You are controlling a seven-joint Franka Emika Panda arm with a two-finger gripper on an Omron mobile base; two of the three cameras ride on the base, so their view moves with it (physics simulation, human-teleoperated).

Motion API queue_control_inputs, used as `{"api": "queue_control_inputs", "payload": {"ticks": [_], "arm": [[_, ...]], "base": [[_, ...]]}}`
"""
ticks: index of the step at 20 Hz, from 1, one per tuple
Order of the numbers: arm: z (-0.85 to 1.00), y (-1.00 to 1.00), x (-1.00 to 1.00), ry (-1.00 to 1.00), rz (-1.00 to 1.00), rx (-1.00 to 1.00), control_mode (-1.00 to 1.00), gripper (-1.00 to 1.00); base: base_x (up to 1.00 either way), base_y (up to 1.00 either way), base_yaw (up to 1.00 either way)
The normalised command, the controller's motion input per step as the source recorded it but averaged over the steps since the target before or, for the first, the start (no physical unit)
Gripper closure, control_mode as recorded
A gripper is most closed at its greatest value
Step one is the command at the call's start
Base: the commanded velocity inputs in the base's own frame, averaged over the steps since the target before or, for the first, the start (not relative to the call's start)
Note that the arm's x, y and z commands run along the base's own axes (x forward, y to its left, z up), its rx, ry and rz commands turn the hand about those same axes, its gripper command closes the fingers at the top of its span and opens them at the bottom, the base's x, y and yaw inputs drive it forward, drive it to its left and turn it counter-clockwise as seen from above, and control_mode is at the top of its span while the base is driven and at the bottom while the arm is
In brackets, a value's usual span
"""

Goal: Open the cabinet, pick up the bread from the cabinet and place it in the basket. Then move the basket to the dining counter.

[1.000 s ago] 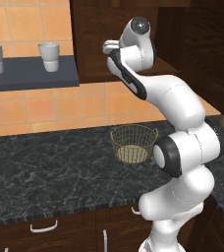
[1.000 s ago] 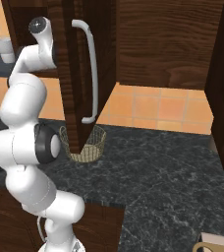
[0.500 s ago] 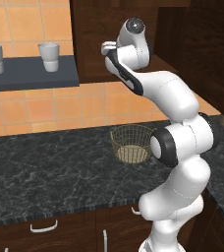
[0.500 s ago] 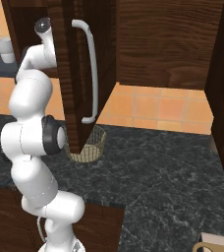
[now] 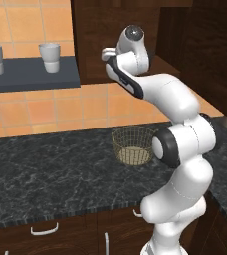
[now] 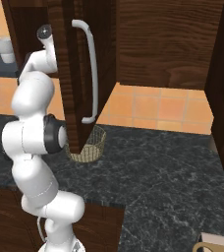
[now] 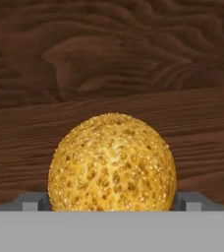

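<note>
Bread sits on the wooden shelf inside the cabinet, a round golden seeded roll close in front of the hand camera. The fingertips show as grey stubs just outside the roll's left and right flanks, so the jaws stand wide with the roll between them; whether they touch it cannot be told. In the right base view the cabinet door hangs open, its long silver handle facing right, and the arm reaches up behind the door. The basket rests on the black speckled worktop below the cabinet, just left of the arm's elbow. Two pale cups stand on the grey wall shelf at far left.
</note>
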Motion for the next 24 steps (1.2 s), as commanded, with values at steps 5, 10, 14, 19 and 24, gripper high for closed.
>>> {"api": "queue_control_inputs", "payload": {"ticks": [5, 10, 14, 19, 24], "arm": [[0.0, 0.0, 0.19, 0.0, 0.0, 0.0, -1.0, -1.0], [0.0, 0.0, 0.09, 0.0, 0.02, 0.0, -1.0, 1.0], [0.0, -0.11, -0.09, -0.03, 0.04, -0.01, -1.0, 1.0], [0.0, -0.05, -0.76, -0.09, 0.07, -0.01, -1.0, 1.0], [0.08, 0.02, -1.0, -0.02, 0.02, 0.0, -1.0, 1.0]], "base": [[0.0, 0.0, 0.0], [0.0, 0.0, 0.0], [0.0, 0.0, 0.0], [0.0, 0.0, 0.0], [0.0, 0.0, 0.0]]}}
